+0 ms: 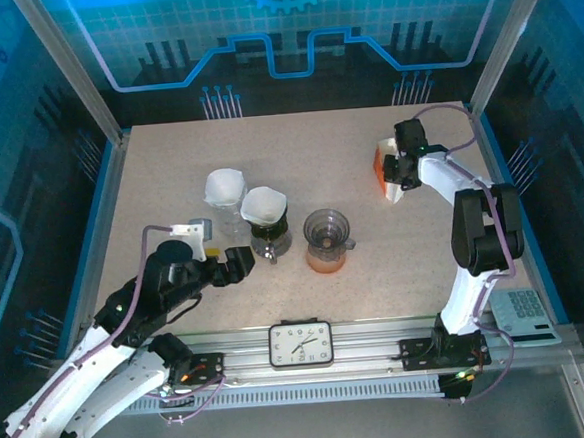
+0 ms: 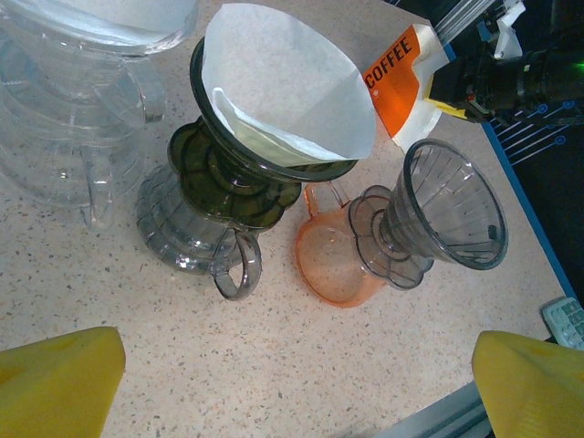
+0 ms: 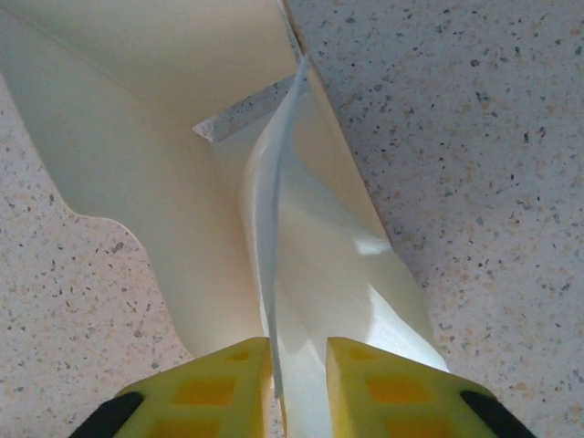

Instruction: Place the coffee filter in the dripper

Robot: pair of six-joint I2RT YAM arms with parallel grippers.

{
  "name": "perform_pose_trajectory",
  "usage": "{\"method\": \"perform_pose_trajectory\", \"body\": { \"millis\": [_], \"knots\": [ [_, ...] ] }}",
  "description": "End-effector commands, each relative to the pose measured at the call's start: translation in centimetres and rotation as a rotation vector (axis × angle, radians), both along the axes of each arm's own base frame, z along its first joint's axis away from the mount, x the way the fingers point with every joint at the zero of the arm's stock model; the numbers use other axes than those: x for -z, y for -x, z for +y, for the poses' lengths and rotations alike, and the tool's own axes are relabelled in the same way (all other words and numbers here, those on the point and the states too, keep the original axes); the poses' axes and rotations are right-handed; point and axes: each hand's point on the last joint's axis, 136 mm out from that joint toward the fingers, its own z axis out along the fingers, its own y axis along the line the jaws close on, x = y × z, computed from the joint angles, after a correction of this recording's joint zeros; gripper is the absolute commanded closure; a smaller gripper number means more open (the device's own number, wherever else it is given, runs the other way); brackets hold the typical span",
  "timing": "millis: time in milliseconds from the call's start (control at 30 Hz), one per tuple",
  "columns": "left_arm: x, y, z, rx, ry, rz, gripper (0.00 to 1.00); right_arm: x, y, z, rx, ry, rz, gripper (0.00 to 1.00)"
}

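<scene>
From high over the near edge of the table [image 1: 395, 262] we look down on the whole work surface, with the empty dripper [image 1: 325, 235] near its middle. Our left wrist camera sits well above the table, near-left of that dripper, facing across it toward the orange COFFEE pack [image 2: 394, 66]. Our right wrist camera hangs just over that pack, beyond and right of the dripper, looking down onto a white coffee filter [image 3: 310, 255]. The overhead and left wrist views share dripper and pack.
</scene>
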Motion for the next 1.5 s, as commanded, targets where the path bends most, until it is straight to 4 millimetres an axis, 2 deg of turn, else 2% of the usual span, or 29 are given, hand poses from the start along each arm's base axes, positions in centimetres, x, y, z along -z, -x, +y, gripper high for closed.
{"method": "perform_pose_trajectory", "body": {
  "millis": [0,133,300,433,633,700,833,967,1067,1167,1267,1467],
  "knots": [
    [-0.7,-0.5,0.2,-0.020,0.000,-0.024,0.01,-0.7,-1.2,-0.5,-0.004,0.008,-0.032,0.83],
    [-0.7,-0.5,0.3,-0.021,-0.002,-0.025,0.01,-1.1,-0.6,-0.7,-0.006,0.024,-0.048,0.98],
    [-1.0,-0.5,0.1,-0.012,0.005,-0.030,0.01,-2.4,1.4,-0.8,0.008,0.036,-0.061,1.00],
    [-1.5,-0.5,0.0,-0.003,0.006,-0.040,0.01,-4.3,4.5,-0.5,0.021,0.057,-0.068,1.00],
    [-1.9,-0.4,-0.1,0.008,0.013,-0.051,0.01,-7.1,10.3,1.2,-0.019,-0.001,-0.109,1.00],
    [-1.8,-0.4,-0.1,0.009,0.013,-0.051,0.01,-8.4,11.9,2.3,-0.059,-0.033,-0.122,1.00],
    [-1.9,-0.3,-0.2,0.012,0.018,-0.048,0.01,-12.5,15.1,4.7,-0.179,-0.096,-0.156,1.00],
    [-1.8,-0.3,-0.2,0.008,0.024,-0.047,0.01,-17.3,17.9,8.1,-0.357,-0.183,-0.205,1.00],
    [-1.6,-0.2,-0.1,0.003,0.037,-0.046,0.01,-20.2,20.2,10.8,-0.504,-0.217,-0.199,1.00],
    [-1.5,-0.1,-0.1,0.002,0.041,-0.045,0.01,-20.9,22.2,12.8,-0.627,-0.181,-0.104,1.00],
    [-1.5,0.0,-0.1,0.007,0.042,-0.043,0.01,-20.7,23.9,14.3,-0.723,-0.116,0.001,1.00],
    [-1.4,0.0,-0.2,0.012,0.044,-0.042,0.01,-19.9,25.2,15.9,-0.834,0.052,0.166,1.00]
  ]
}}
